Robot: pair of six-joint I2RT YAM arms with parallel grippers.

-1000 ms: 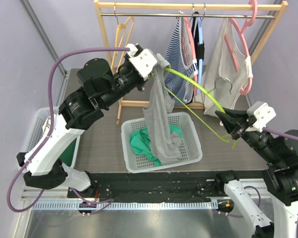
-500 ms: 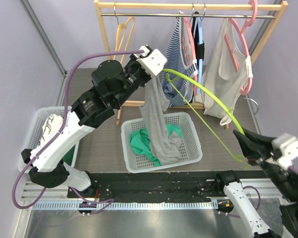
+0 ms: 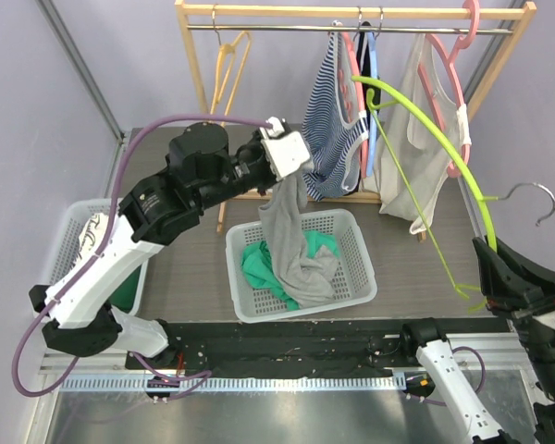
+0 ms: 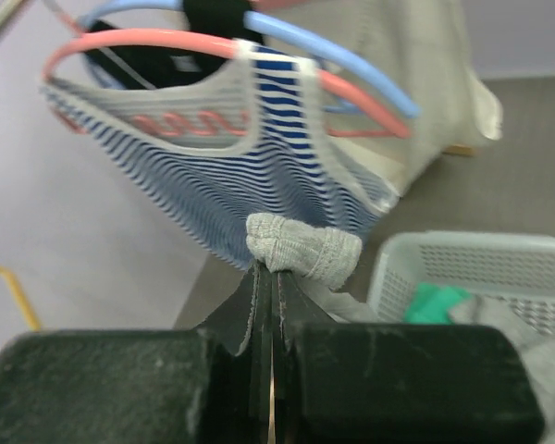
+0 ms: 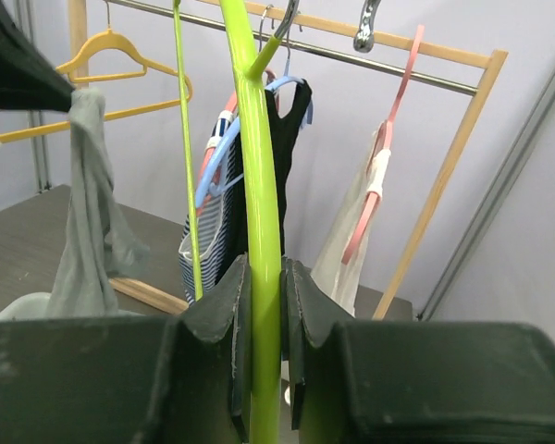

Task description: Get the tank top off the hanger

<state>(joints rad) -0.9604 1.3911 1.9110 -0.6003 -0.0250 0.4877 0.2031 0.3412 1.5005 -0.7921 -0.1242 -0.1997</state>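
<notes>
Now: grey top off hanger, both arms up

L gripper (image 4: 269, 277) is clamped tight on a bunched hem of the grey tank top (image 3: 291, 240), held above the middle of the far edge of the white basket (image 3: 359, 270). Top hangs straight down; its lower end is piled inside the basket, partly on a green cloth (image 3: 257, 264), within the rim.

R gripper (image 5: 262, 277) is pinched on the lime-green hanger (image 3: 427, 120), held high at the right. Hanger and grey top are well apart, w/ open air over the basket's right half between them. Hanger's far end arcs up in front of the wooden rack (image 3: 351, 11), close to the striped top (image 3: 328, 125) and blue hanger (image 3: 374, 65) in the overhead view; contact can't be told. Its metal hook (image 3: 527, 192) sits in free space right of the rack post.
</notes>
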